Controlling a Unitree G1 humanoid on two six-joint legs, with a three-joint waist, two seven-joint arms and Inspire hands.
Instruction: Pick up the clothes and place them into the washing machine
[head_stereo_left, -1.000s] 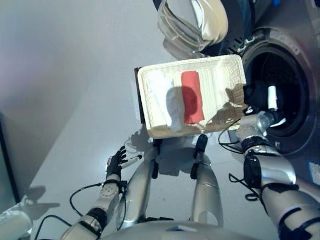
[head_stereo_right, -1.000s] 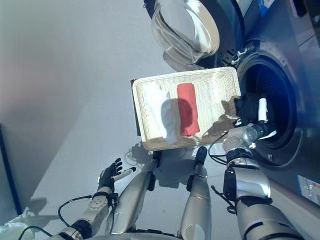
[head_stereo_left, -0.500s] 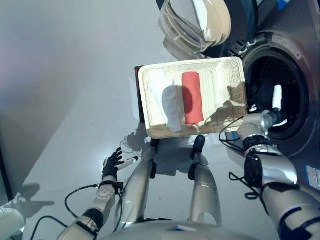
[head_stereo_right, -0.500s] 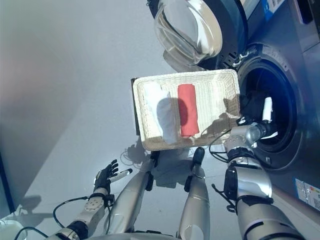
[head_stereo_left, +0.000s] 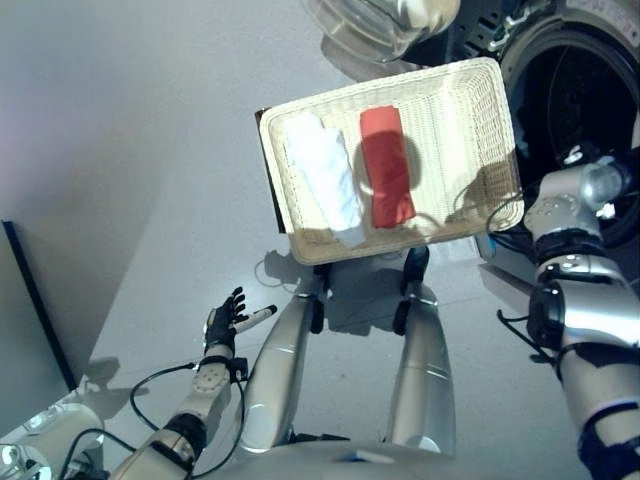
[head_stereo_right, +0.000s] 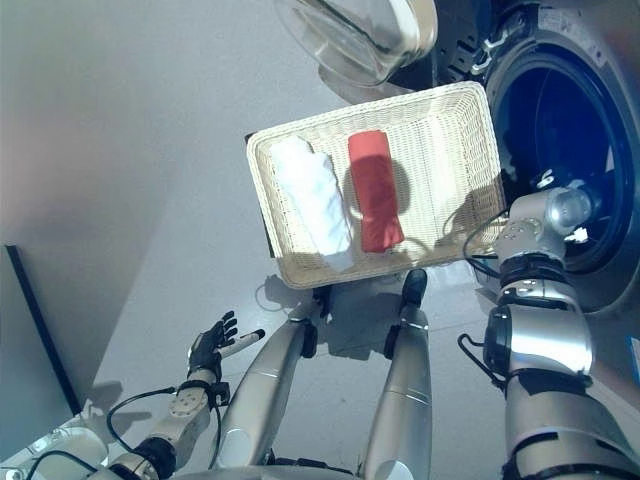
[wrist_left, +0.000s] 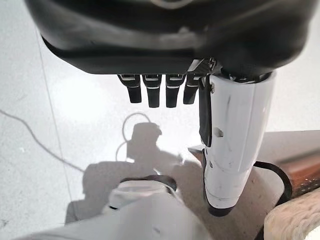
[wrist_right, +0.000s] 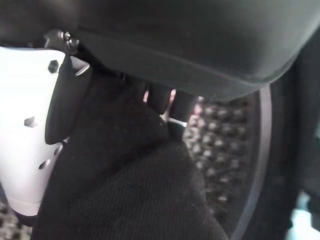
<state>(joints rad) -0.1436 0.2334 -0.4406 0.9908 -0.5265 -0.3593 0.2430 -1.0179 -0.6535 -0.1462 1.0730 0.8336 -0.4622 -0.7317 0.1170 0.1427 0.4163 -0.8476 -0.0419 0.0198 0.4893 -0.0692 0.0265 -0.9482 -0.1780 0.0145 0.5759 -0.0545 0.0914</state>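
Note:
A woven basket (head_stereo_left: 274, 170) holds a white rolled cloth (head_stereo_left: 322, 175) and a red rolled cloth (head_stereo_left: 386, 165) side by side. To its right gapes the washing machine's dark drum (head_stereo_left: 575, 90), its glass door (head_stereo_left: 385, 20) swung open above the basket. My right arm reaches into that opening. In the right wrist view my right hand (wrist_right: 30, 125) is shut on a black cloth (wrist_right: 130, 190), with the perforated drum wall (wrist_right: 225, 145) just behind. My left hand (head_stereo_left: 222, 325) hangs low at the left, open, with straight fingers (wrist_left: 155, 92) over the floor.
The basket rests on a dark brown stand (head_stereo_left: 268, 190) in front of me. A dark panel (head_stereo_left: 35, 300) runs along the left edge, and a white object (head_stereo_left: 50, 430) lies at the lower left. Grey floor stretches to the left of the basket.
The camera has shifted, so the whole scene sits differently. My right hand has gone from the drum's mouth deeper inside with the black cloth. The left hand has stayed put.

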